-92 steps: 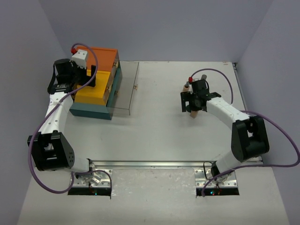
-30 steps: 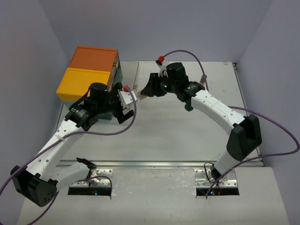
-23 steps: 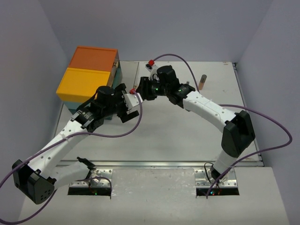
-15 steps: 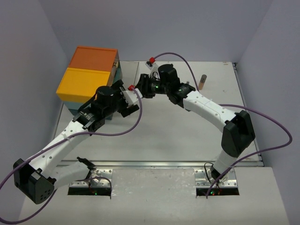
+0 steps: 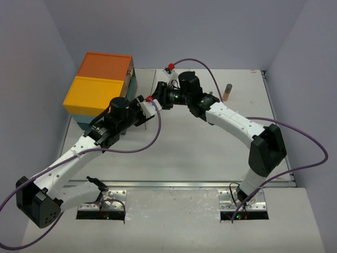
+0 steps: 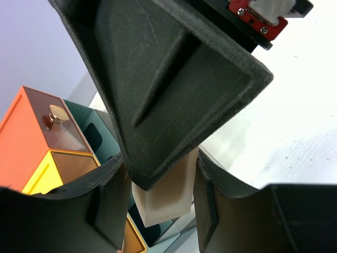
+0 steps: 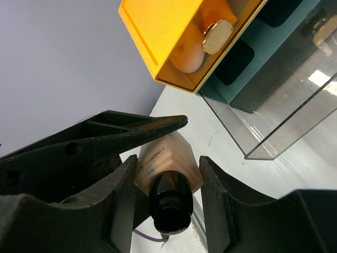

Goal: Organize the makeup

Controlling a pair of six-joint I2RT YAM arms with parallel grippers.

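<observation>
Our white left arm (image 5: pixel 63 163) and white right arm (image 5: pixel 231 122) are smooth tube links with chunky black joint housings (image 5: pixel 267 150). Each one has a purple cable (image 5: pixel 197 59) looping along it, ending in a little red plug (image 5: pixel 169 66). The left tool (image 6: pixel 160 176) and right tool (image 7: pixel 168 174) have matte black wedge-shaped fingers (image 6: pixel 105 205). We also spot a red bracket (image 6: pixel 258 18) with silver screws (image 6: pixel 265 30).

An orange-yellow-teal drawer box (image 5: pixel 100 79) stands at the bench's (image 5: pixel 200 153) far left. A clear tray (image 7: pixel 284 105) juts from its base.
</observation>
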